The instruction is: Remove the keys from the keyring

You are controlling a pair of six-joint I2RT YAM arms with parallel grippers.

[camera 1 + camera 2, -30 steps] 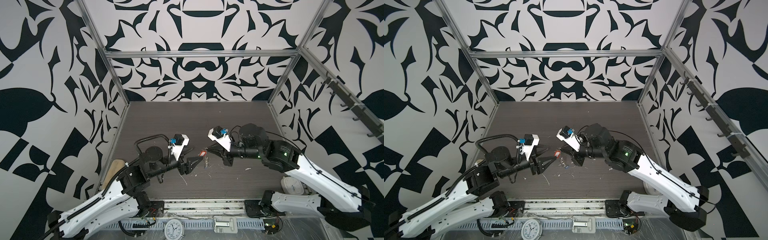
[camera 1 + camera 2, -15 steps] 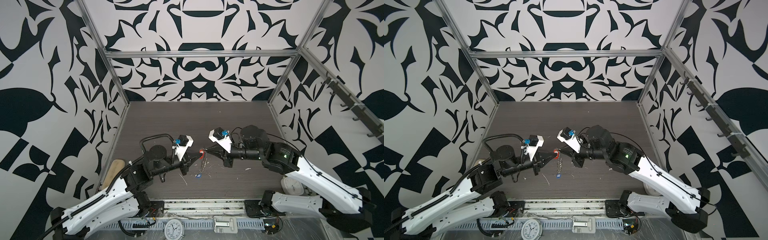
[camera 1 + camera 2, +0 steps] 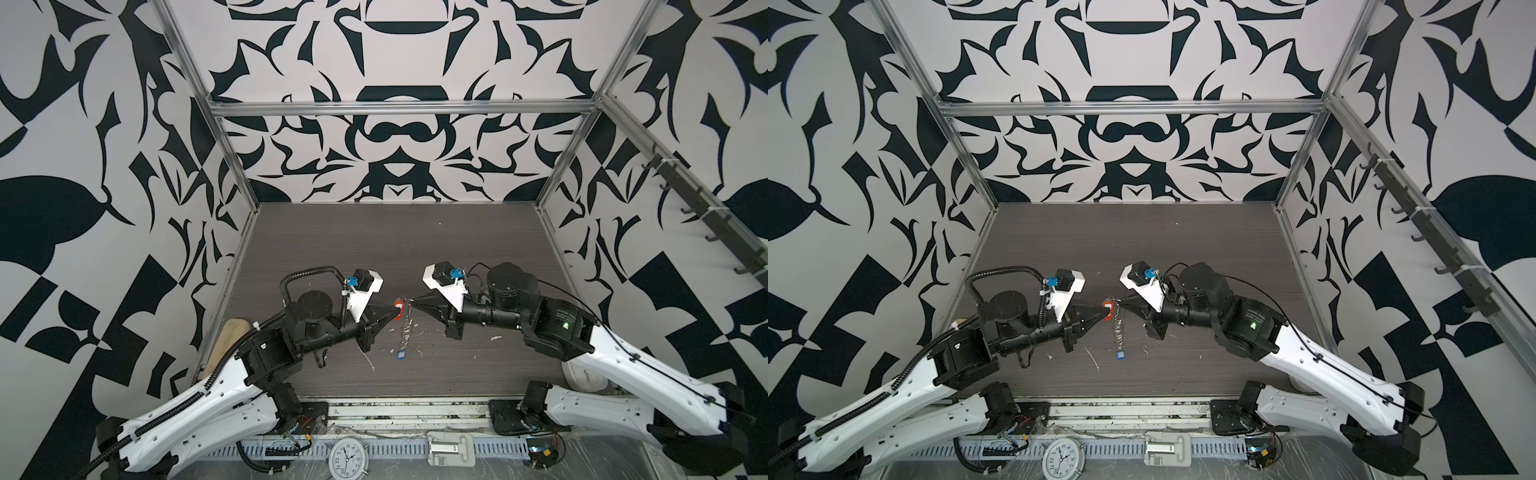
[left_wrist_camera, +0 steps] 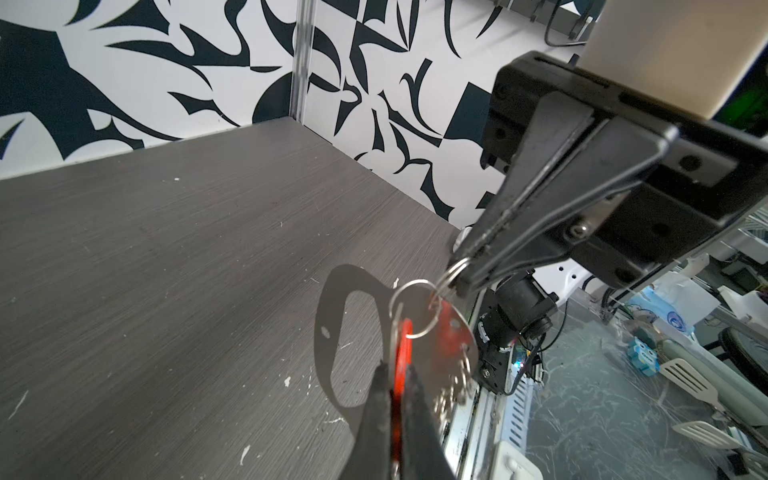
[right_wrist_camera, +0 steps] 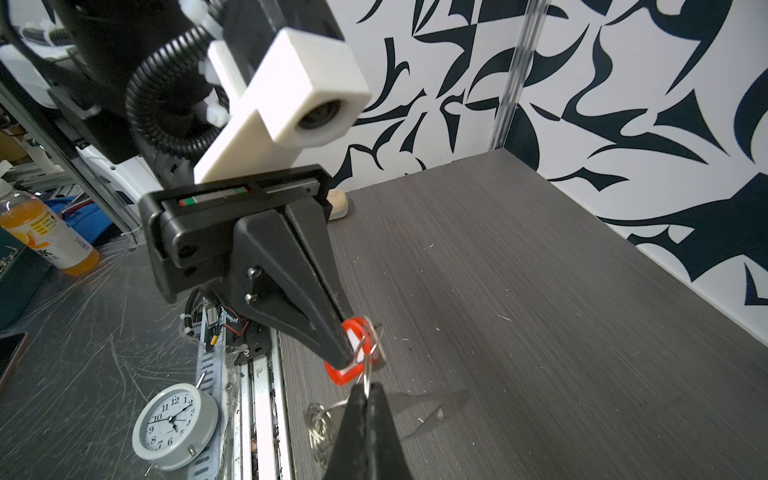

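Observation:
The keyring (image 4: 328, 316), a flat silvery half-moon plate with a handle slot, hangs in the air between both arms. It shows edge-on in both top views (image 3: 405, 328) (image 3: 1119, 328). My right gripper (image 5: 365, 388) (image 3: 411, 300) is shut on a small ring (image 4: 455, 270) at the plate's top edge. My left gripper (image 4: 395, 368) (image 3: 395, 309) is shut on the red tag (image 4: 403, 345) (image 5: 345, 374) (image 3: 1108, 311) of one of the keys. The blue tag (image 3: 401, 354) (image 3: 1121, 355) dangles at the plate's lower end. Several little rings (image 5: 320, 428) hang along the edge.
A beige wooden board (image 3: 228, 336) leans at the table's left edge. A white round object (image 3: 586, 376) lies at the front right. An alarm clock (image 3: 347, 457) sits in front of the table, an orange bottle (image 5: 45, 232) off to the side. White flecks (image 3: 368, 361) dot the tabletop.
My left gripper was open beside the red tag and has moved in and shut on it. The plate now hangs straight down with the blue tag lowest. The right gripper stayed shut.

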